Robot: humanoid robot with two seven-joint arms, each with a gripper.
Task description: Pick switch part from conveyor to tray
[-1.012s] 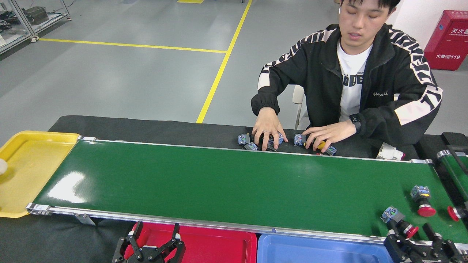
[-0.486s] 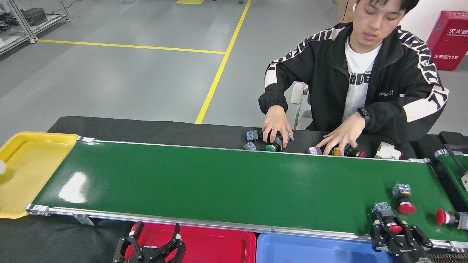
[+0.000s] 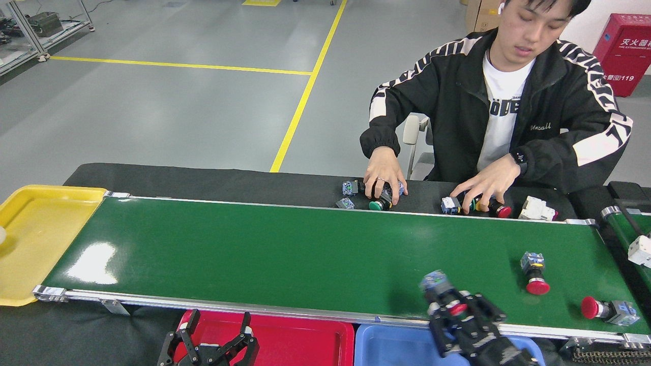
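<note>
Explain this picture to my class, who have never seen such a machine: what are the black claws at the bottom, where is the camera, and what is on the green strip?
The camera sits in a robot's head, looking forward and down. The black claws are its two grippers. The left gripper hangs open over a red tray. The right gripper is shut on a switch part with a red button, at the near edge of the conveyor, a green belt, beside a blue tray. Two more red-button parts lie on the belt: one farther back, one near the right end. A yellow tray sits at the left end. Across the belt a person handles more parts on the black table.
</note>
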